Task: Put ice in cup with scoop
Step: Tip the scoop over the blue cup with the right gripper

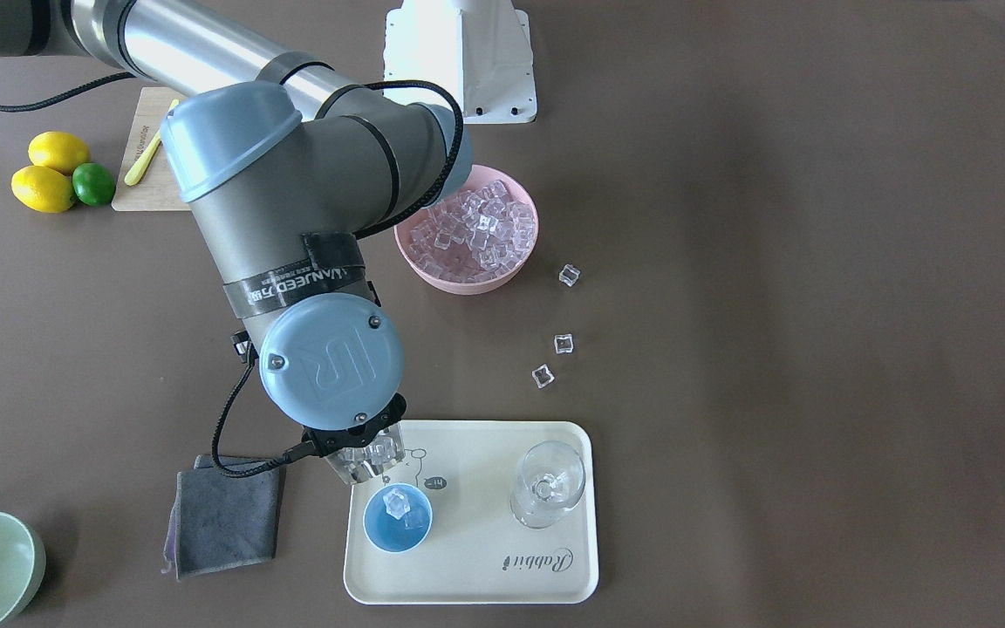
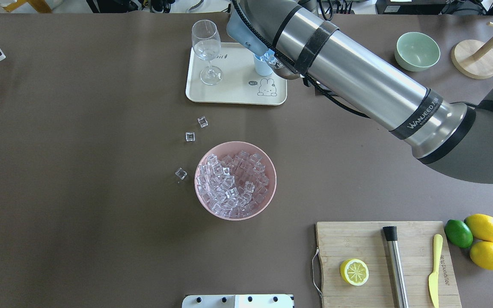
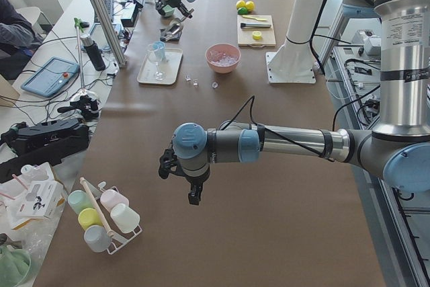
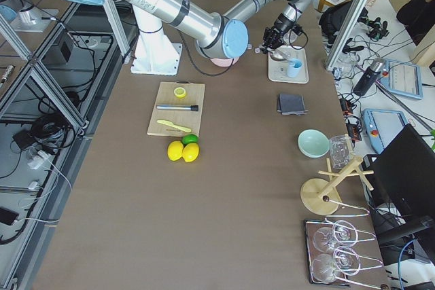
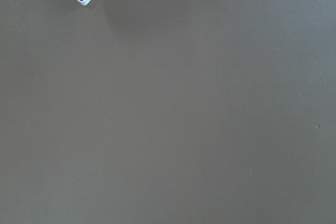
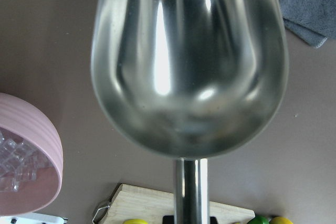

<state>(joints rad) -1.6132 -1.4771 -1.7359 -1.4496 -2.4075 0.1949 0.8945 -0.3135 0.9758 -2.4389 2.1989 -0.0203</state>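
Brown desk [image 2: 79,171] in front of my base. Far side: cream tray [image 2: 229,96], grey cloth [image 1: 228,515] near it, green bowl [image 2: 413,64] further along. Middle: pink bowl [image 1: 468,283], with three loose ice cubes [image 2: 190,136] between bowl and tray. Near side, on my right: cutting board [image 2: 357,239], then two lemons [image 2: 485,227] and a lime [image 2: 458,233], touching.

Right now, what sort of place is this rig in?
Probably a robotics lab staged as a drinks bar: blue-edged teach pendant, tangled black floor cables, pink round bowl of clear ice cubes.
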